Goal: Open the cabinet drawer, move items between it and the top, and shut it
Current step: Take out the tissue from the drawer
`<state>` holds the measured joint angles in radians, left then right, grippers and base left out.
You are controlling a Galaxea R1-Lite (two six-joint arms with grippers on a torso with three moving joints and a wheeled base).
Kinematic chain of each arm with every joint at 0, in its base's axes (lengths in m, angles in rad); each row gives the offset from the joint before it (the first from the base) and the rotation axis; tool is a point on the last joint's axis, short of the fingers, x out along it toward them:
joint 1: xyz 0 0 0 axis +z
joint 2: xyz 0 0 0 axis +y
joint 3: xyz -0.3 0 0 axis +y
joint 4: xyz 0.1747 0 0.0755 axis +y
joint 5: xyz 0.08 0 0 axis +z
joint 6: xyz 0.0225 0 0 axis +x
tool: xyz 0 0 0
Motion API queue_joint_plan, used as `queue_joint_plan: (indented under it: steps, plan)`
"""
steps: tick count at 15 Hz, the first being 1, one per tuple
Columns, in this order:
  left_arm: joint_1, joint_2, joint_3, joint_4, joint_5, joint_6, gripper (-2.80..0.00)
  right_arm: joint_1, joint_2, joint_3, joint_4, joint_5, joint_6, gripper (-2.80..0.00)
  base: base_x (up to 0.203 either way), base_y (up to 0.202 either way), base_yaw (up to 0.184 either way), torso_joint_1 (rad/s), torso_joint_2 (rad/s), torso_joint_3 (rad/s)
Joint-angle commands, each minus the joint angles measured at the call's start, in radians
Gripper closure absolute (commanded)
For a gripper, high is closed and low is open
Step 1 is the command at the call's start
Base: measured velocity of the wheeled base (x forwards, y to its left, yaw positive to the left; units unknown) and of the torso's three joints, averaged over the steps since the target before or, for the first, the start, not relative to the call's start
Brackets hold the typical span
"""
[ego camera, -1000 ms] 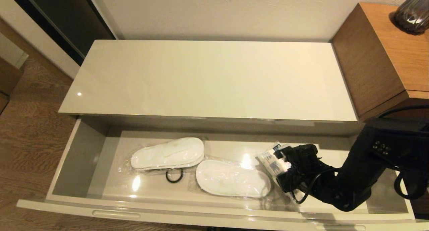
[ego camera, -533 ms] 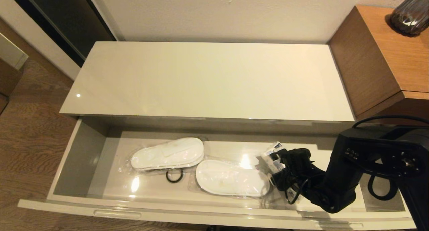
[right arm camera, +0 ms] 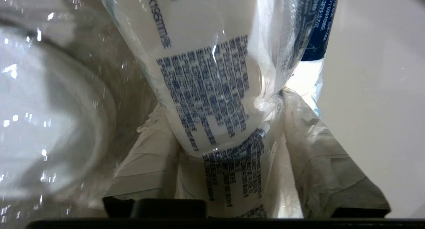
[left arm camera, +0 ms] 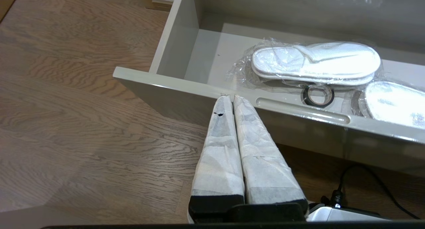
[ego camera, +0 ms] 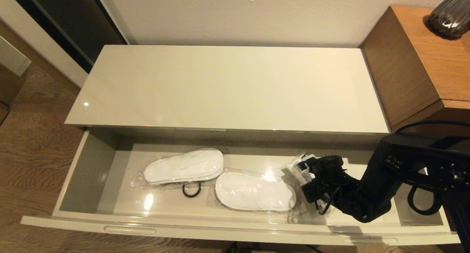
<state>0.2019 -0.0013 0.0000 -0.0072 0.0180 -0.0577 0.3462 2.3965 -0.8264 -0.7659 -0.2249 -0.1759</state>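
Note:
The cabinet drawer (ego camera: 88, 172) stands pulled wide open below the glossy cream top (ego camera: 227, 87), which is bare. Two wrapped white slippers (ego camera: 183, 166) (ego camera: 255, 191) lie flat on the drawer floor. My right gripper (ego camera: 306, 174) reaches into the drawer's right part and is shut on the tissue pack (ego camera: 298, 164). In the right wrist view the pack (right arm camera: 206, 89) with blue print fills the space between the taped fingers (right arm camera: 312, 139). My left gripper (left arm camera: 229, 97) is shut and empty, its tips at the drawer's front rim (left arm camera: 166, 86) beside a slot handle (left arm camera: 302, 110).
A small black ring (ego camera: 191, 190) lies between the slippers, also visible as the ring (left arm camera: 317, 96) in the left wrist view. The brown wooden unit (ego camera: 415, 62) with a dark vase (ego camera: 449, 14) stands at the right. Wooden floor (ego camera: 33, 150) lies to the left.
My right gripper has shifted slightly toward the back of the drawer with the tissue pack, which now sits a little higher. The slippers and ring have not moved.

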Motion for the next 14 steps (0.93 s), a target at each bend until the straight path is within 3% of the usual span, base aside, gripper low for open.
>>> queue_joint_plan:
  steps: [1, 4, 7, 14]
  plan:
    - [0.001, -0.039, 0.002, 0.000, 0.002, -0.001, 0.00, -0.012, -0.023, 0.015, 0.073, 0.021, 0.006, 0.00, 0.000, 0.000, 0.000, 0.000, 0.00, 0.000]
    - [-0.001, -0.039, 0.002, 0.000, 0.002, -0.001, 0.00, -0.021, -0.076, 0.010, 0.105, 0.023, 0.006, 0.00, 0.000, 0.000, 0.000, 0.000, 0.00, 0.000]
    - [0.001, -0.039, 0.002, 0.000, 0.001, -0.001, 0.00, -0.023, -0.152, 0.021, 0.237, 0.053, 0.039, 0.00, 0.000, 0.000, 0.000, 0.000, 0.00, 0.000]
    - [0.001, -0.039, 0.002, 0.000, 0.000, -0.001, 0.00, -0.022, -0.224, 0.021, 0.296, 0.055, 0.041, 0.00, 0.000, 0.000, 0.000, 0.000, 0.00, 0.000]
